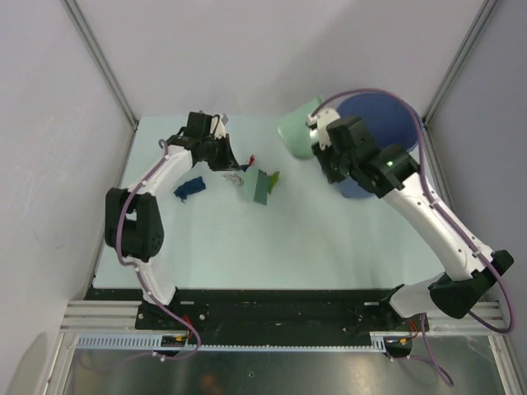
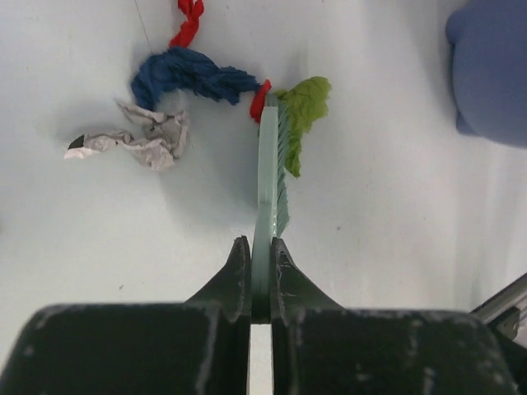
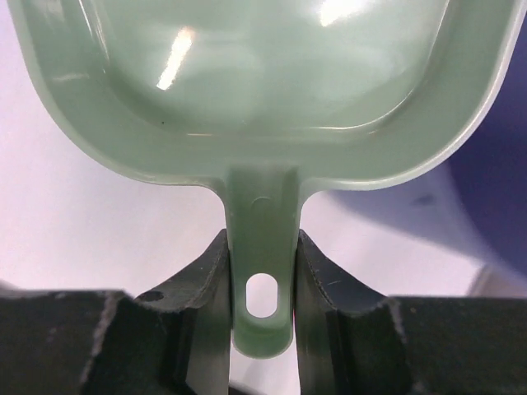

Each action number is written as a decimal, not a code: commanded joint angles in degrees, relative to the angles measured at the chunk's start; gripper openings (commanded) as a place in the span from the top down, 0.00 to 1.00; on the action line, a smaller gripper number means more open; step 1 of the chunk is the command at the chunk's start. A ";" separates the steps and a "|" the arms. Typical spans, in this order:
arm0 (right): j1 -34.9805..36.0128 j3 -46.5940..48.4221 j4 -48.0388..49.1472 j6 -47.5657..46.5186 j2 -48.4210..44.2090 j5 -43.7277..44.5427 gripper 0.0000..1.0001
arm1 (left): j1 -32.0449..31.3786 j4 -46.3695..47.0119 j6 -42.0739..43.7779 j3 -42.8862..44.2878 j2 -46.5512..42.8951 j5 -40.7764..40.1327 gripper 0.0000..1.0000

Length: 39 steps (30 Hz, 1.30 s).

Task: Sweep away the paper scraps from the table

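My left gripper (image 1: 229, 159) (image 2: 261, 247) is shut on the sage-green brush (image 1: 257, 188) (image 2: 268, 177), whose bristles rest on the table (image 1: 313, 239) among the paper scraps. In the left wrist view a green scrap (image 2: 305, 107) and a small red scrap (image 2: 261, 99) touch the brush tip. A dark blue scrap (image 2: 193, 74) (image 1: 189, 189), a grey-white scrap (image 2: 136, 140) and another red scrap (image 2: 189, 20) lie to its left. My right gripper (image 1: 319, 146) (image 3: 262, 271) is shut on the handle of the sage-green dustpan (image 1: 298, 127) (image 3: 247, 74), held up at the back right. No scraps show inside it.
A round dark blue bin (image 1: 375, 123) (image 3: 494, 189) (image 2: 490, 66) stands at the back right corner, partly under my right arm. Grey walls close in the table at the back and both sides. A black rail (image 1: 272, 300) runs along the front edge.
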 commanded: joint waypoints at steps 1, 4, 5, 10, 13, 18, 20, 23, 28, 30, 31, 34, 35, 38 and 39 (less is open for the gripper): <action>-0.05 -10.24 -4.35 12.18 -3.07 -15.86 1.00 | -0.52 -1.90 10.30 -2.87 -7.22 -0.99 1.00; -0.14 -18.34 -5.66 12.71 -3.08 -22.81 1.00 | -0.87 -2.24 13.47 -2.78 -11.18 3.48 1.00; -0.05 -20.79 -6.54 12.89 -2.29 -24.14 1.00 | -1.48 -2.42 14.61 -2.35 -13.19 4.20 1.00; 0.65 -21.96 -10.32 10.87 4.65 -26.53 1.00 | -2.11 -3.21 19.71 -0.85 -18.65 3.34 1.00; 0.74 -22.66 -10.85 10.08 7.99 -24.69 1.00 | -2.28 -3.56 23.13 -0.41 -20.41 1.49 1.00; 0.74 -22.57 -9.71 8.41 15.80 -21.34 1.00 | -7.72 -3.56 30.61 2.04 -15.60 -10.98 1.00; 0.83 -22.22 -8.92 8.40 18.01 -20.82 1.00 | -9.83 -3.48 32.64 5.72 -11.22 -14.14 1.00; 1.09 -21.78 -7.26 8.40 20.82 -18.63 1.00 | -10.98 -2.86 34.75 11.53 -6.10 -17.23 1.00; 1.88 -20.03 -5.58 8.41 24.69 -14.05 1.00 | -11.95 -2.78 36.77 14.27 -0.57 -22.23 1.00; 2.06 -18.97 -4.44 8.32 26.71 -13.78 1.00 | -12.65 -2.78 37.12 13.92 0.67 -23.04 1.00; 2.15 -18.10 -4.26 8.40 27.41 -13.70 1.00 | -13.09 -2.95 37.04 13.40 1.37 -22.43 1.00; 2.41 -14.67 -4.26 6.93 30.75 -13.69 1.00 | -13.27 -2.95 35.90 10.94 0.60 -14.82 1.00; 2.59 -13.79 -4.09 6.65 32.24 -13.61 1.00 | -13.44 -3.04 35.63 10.32 0.24 -12.69 1.00; 2.59 -9.93 -3.65 5.60 34.97 -12.73 1.00 | -13.62 -3.04 34.32 8.12 -1.08 -7.41 1.00; 2.67 -8.61 -3.47 5.33 35.59 -12.29 1.00 | -13.71 -3.12 33.96 7.68 -1.43 -6.09 1.00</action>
